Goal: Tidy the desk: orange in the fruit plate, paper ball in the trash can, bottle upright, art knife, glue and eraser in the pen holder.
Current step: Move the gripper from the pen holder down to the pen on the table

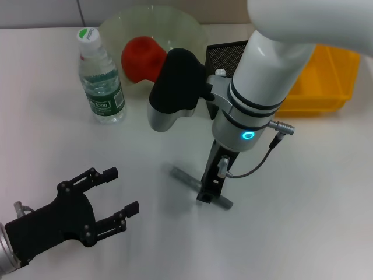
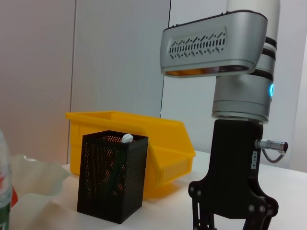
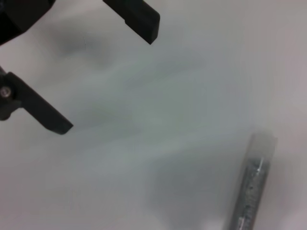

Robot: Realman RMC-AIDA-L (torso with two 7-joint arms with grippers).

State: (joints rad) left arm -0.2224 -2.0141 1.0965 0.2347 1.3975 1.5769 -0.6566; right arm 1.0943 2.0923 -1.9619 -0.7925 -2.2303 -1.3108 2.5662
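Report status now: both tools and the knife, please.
Right tool down at the knife on the table. Left tool open, idle near front. Nothing blocking the knife.

The desk (image 1: pixel 303 221) lies open from 3 to 6 o'clock. The right end effector (image 1: pixel 207 195) stands on the art knife (image 1: pixel 185 177) at centre, blocking passage. At 12 o'clock the bottle (image 1: pixel 101 79), fruit plate (image 1: pixel 175 26), pen holder (image 1: pixel 224 55) and trash can (image 1: pixel 323 81) form a wall. The left end effector (image 1: pixel 119 192), fingers spread, fills 8 o'clock.
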